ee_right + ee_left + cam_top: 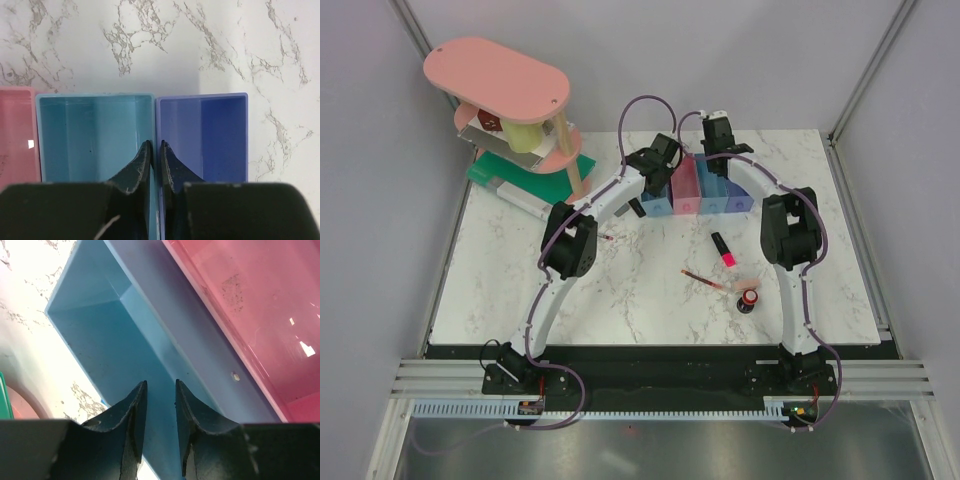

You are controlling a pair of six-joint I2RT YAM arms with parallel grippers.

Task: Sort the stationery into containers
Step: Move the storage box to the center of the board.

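Four bins stand in a row at the back: light blue (657, 207), pink (686, 190), light blue (709, 188), purple-blue (736, 197). My left gripper (652, 185) hangs low over the leftmost light blue bin (95, 335). Its jaws (161, 383) are a narrow gap apart with nothing between the tips. My right gripper (722, 163) straddles the touching walls of the second light blue bin (90, 135) and the purple-blue bin (210, 135), pinched on them (156, 143). On the table lie a pink-red marker (723, 250), a thin red pen (702, 278), a pale pink eraser (749, 285) and a red-and-black knob (749, 301). The blue-white block is hidden.
A large pink oval-topped stand (498, 78) stands at the back left, with a green flat box (525, 182) and a white strip (525, 200) at its foot. The pink bin (260, 305) sits tight against the light blue one. Grey walls close in the table's sides and back.
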